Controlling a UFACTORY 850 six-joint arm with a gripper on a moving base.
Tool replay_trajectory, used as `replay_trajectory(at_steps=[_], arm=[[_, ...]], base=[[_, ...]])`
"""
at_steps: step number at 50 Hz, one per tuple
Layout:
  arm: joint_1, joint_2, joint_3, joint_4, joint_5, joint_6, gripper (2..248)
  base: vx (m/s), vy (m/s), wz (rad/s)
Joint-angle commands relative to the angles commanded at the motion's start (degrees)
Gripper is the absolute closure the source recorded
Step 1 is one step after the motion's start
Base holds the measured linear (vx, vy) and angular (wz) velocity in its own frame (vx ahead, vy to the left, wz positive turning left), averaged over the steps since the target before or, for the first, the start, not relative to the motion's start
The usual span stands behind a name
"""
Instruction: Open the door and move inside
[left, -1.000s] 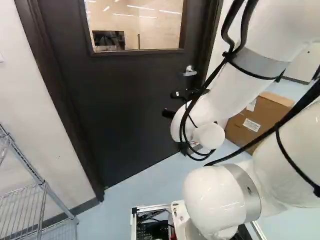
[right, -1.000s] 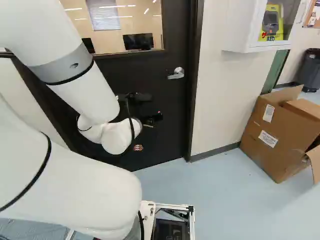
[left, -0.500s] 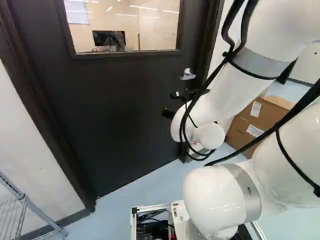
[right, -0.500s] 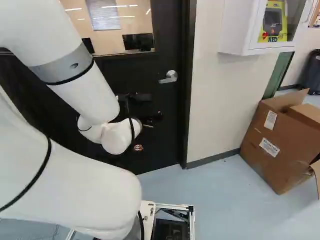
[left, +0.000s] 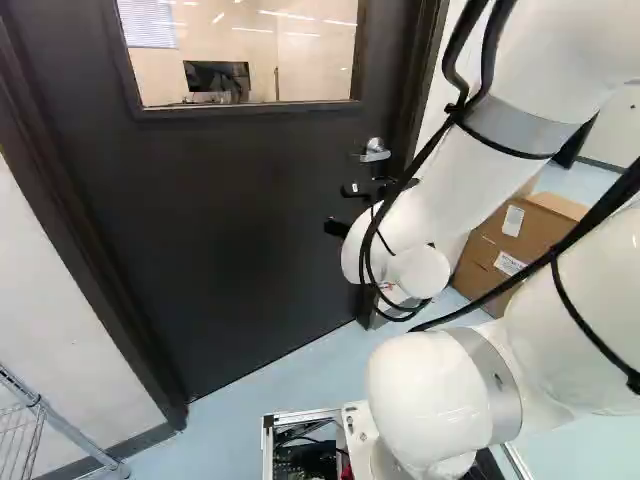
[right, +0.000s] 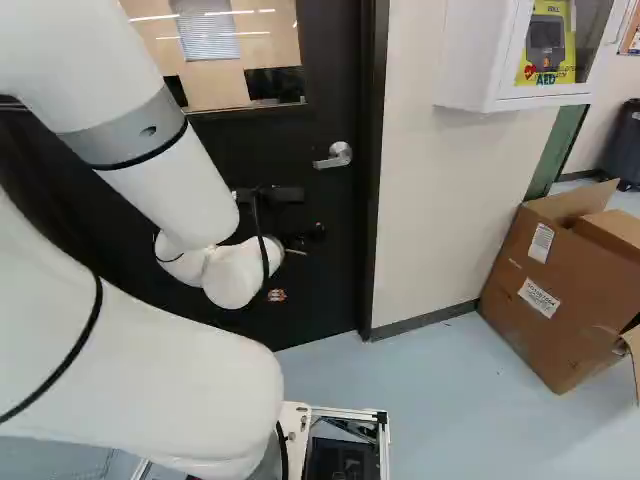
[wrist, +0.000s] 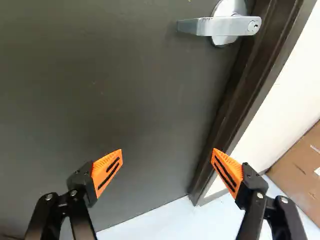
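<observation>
The dark windowed door (left: 230, 220) stood shut ahead of your arm. Its silver lever handle (wrist: 215, 26) sat near the door frame (wrist: 241, 87), above your gripper (wrist: 167, 150). You had the gripper spread wide, holding nothing, presumably to admit the lever; judged from its low position, you needed to raise it first. Beyond the frame, the open cardboard box (right: 560, 290) stood clear of the doorway, under the wall-mounted defibrillator cabinet (right: 480, 60), so neither appeared likely to obstruct your entry.
</observation>
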Motion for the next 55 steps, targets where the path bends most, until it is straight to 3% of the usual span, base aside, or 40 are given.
replay_trajectory(at_steps=[17,55], arm=[[-0.1,-2.4,-2.3,0.0,0.0,0.0,3],[-2.1,-3.3,-8.5,0.0,-0.2,0.0,3]], base=[[0.000,0.000,0.000],[0.000,0.000,0.000]])
